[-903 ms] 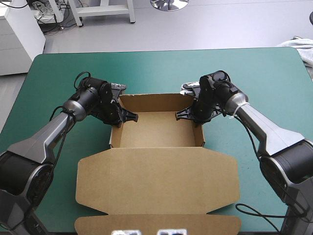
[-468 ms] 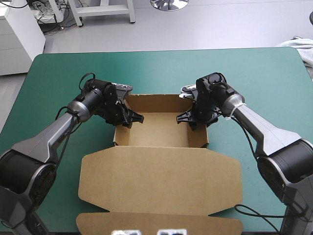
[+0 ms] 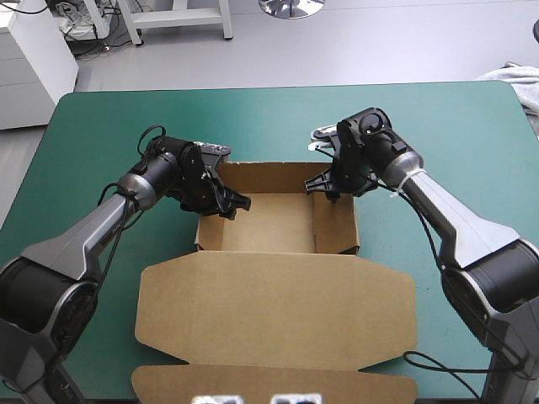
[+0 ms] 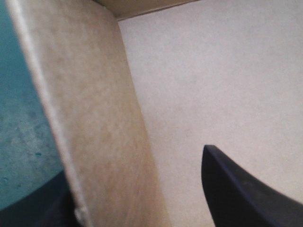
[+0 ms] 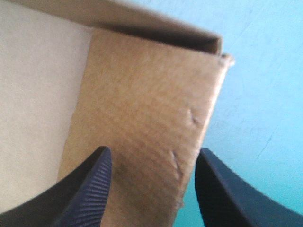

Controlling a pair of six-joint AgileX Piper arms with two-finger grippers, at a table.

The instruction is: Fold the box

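While my left gripper [image 3: 221, 202] and right gripper [image 3: 328, 187] each stand wide astride a side wall of the box [image 3: 269, 225], mid-table with its lid [image 3: 274, 307] flat, I judge I should lift both clear of the walls, having just let go.

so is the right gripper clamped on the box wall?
No: the right gripper is open, its fingers standing apart on either side of a raised wall of the box.

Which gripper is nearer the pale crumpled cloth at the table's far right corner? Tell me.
Right. The right gripper is at the right wall of the brown board box, on the side of the pale crumpled cloth; the left gripper is at its left wall, across the tray.
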